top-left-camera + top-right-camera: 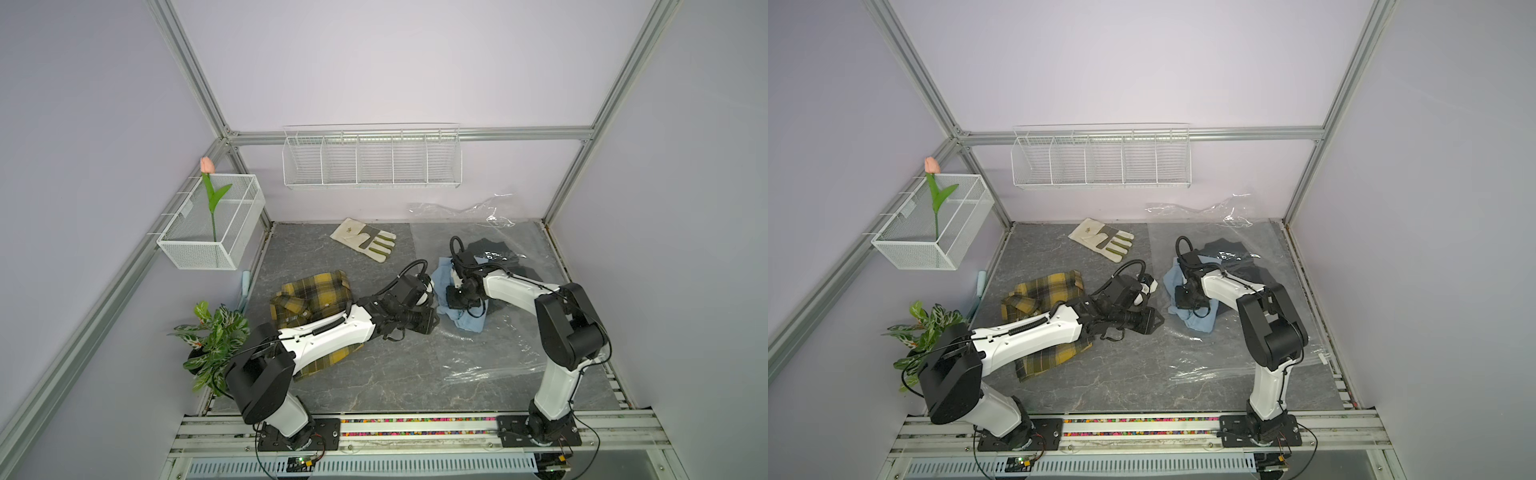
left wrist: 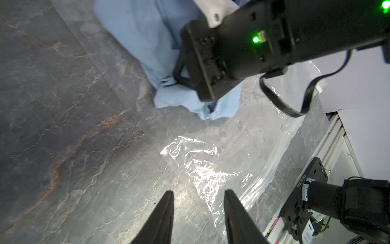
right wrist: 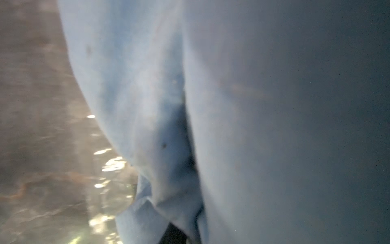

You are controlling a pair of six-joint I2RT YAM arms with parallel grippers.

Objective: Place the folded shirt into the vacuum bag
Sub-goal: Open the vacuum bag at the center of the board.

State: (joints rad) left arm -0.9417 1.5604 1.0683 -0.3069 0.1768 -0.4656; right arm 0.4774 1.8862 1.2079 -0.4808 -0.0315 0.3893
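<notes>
Light-blue shirt (image 1: 470, 323), bunched rather than neatly folded, sits at the edge of the clear crinkly vacuum bag (image 1: 494, 353), right side of table (image 1: 374, 374). Right gripper (image 1: 456, 304) clamped closed in its fabric. Left gripper (image 2: 199, 192) half-open, empty, just beside.

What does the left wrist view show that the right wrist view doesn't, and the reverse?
Only the left wrist view: the left gripper, jaws apart and empty; the crinkled clear vacuum bag; the right arm's black wrist. Only the right wrist view: a blurred close-up of a dark fold in cloth that fills most of the picture. Both: the blue shirt and the grey marbled table; glints in the right wrist view may be the bag, too blurred to tell.
</notes>
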